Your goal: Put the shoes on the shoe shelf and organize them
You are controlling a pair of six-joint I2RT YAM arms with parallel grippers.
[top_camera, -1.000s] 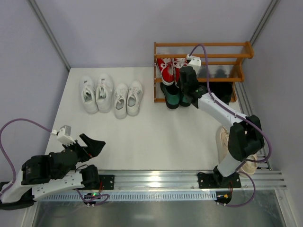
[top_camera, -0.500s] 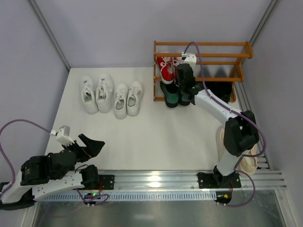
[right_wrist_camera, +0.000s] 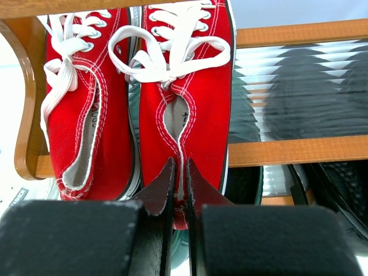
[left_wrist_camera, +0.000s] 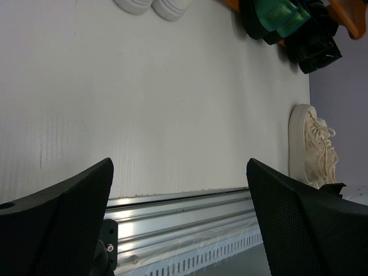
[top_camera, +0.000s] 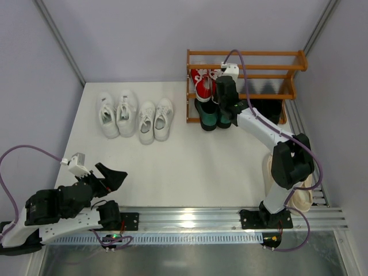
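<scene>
Gripping: right gripper (right_wrist_camera: 180, 175), jaws almost together, pinches the heel rim of the right one of the red sneakers (right_wrist_camera: 195, 103).
Red sneakers: side by side at the left end of the shelf (top_camera: 247, 68), toes pointing far, on the tier above the green loafers (top_camera: 210, 117).
Black loafers (top_camera: 275, 112): lowest tier, right of the green loafers.
White sneakers (top_camera: 118, 112): two pairs in a row on the table (top_camera: 190, 167), left of the shelf, well apart from both arms.
Cream shoes (left_wrist_camera: 313, 144): on the table at its near right edge, beside the right arm.
Left gripper (left_wrist_camera: 179, 172): jaws wide, holding nothing, over the near left part of the table.
</scene>
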